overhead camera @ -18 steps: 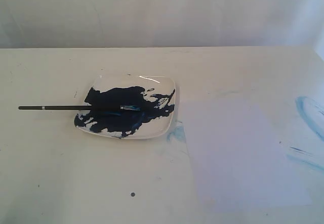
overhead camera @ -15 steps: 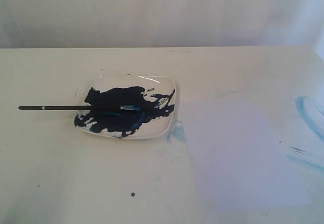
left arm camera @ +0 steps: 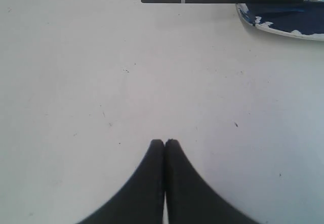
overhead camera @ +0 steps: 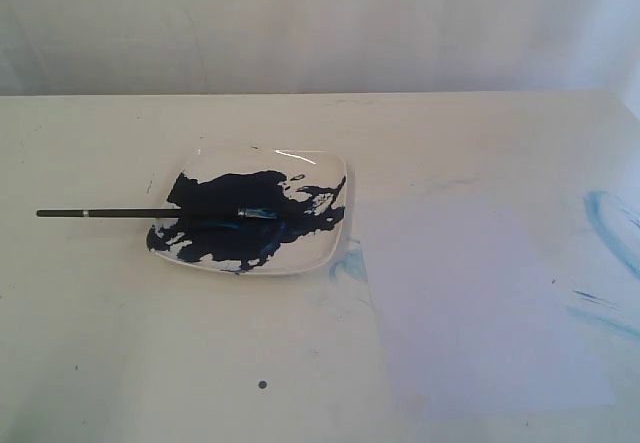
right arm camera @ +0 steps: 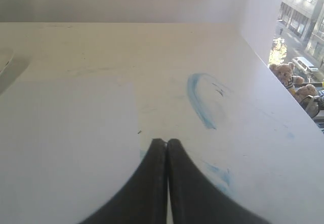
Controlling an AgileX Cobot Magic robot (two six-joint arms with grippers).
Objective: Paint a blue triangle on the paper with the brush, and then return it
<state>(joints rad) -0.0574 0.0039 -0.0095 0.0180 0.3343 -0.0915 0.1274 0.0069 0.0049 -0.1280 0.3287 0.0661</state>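
Black left fingers [left arm camera: 154, 155] are pressed together, empty, above the worktop [left arm camera: 76, 82]. The right fingers [right arm camera: 178, 155] are also closed on nothing, well above the worktop. The brush [overhead camera: 140, 213] lies across the paint-smeared dish [overhead camera: 300, 163], left of the paper.

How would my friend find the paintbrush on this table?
Find the white square dish smeared with dark blue paint, left of the pale paper on the cream table. The brush lies across it, handle sticking out leftward. It is the only long thin black stick, with a silver band.
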